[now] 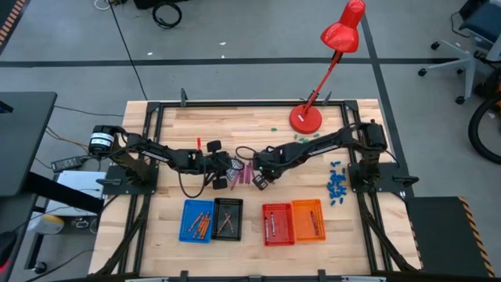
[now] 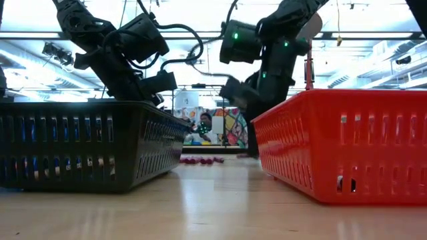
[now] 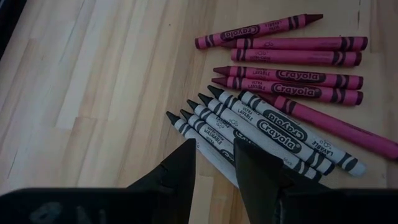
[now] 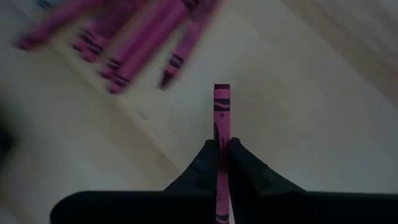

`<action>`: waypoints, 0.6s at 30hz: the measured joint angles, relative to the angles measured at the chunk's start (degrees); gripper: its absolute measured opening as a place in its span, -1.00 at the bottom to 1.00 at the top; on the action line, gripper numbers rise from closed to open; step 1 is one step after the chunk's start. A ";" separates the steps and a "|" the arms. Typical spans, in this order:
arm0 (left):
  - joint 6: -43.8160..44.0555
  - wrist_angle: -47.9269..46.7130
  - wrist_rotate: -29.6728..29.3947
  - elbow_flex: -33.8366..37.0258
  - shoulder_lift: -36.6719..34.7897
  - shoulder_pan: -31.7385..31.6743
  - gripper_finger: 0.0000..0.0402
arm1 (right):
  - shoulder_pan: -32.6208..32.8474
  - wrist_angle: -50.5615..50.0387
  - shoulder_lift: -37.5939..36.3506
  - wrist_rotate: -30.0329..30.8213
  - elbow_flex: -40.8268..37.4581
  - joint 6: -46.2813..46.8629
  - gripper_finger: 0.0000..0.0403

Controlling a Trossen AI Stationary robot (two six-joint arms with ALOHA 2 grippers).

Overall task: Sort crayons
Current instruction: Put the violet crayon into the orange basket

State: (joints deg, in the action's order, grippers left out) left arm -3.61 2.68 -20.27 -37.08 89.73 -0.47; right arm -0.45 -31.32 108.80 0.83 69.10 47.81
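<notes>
Right gripper [image 4: 221, 163] at table centre, fingers clenched on one thin magenta wax crayon [image 4: 221, 112], raised off the pale wooden table [image 1: 258, 231]. Left gripper [image 3: 214, 177] just beside it, fingers parted over grey-white paper-wrapped crayons [image 3: 261, 127], grasping none. Loose magenta crayons [image 3: 292, 78] alongside. More crayons in blue [image 1: 186, 227], black [image 1: 238, 207], red [image 1: 266, 235] and orange plastic baskets [image 1: 297, 227].

Four baskets [image 1: 197, 221]; one red lamp [image 1: 329, 55]; six grey crayons [image 3: 273, 127]; seven magenta crayons [image 3: 286, 78].
</notes>
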 joint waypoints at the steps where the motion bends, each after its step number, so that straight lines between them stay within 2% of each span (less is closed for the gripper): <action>1: -0.01 0.00 0.00 0.00 0.00 0.00 -0.41 | 0.04 -0.11 -0.73 0.15 0.01 0.01 -0.89; 9: 0.01 -0.56 0.00 0.00 0.00 0.00 -0.41 | 2.34 -2.83 -7.57 -0.95 0.13 2.90 -0.88; 13: 0.01 -0.74 0.00 0.00 0.00 0.00 -0.41 | 5.76 -6.71 -11.78 -0.72 0.22 7.49 -0.88; 18: -0.12 -0.78 0.00 0.00 0.00 0.00 -0.41 | 11.85 -13.79 -15.27 2.46 0.24 16.34 -0.88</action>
State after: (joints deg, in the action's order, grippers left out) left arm -3.73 1.90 -20.27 -37.08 89.73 -0.47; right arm 11.40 -45.11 93.53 3.29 69.34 64.15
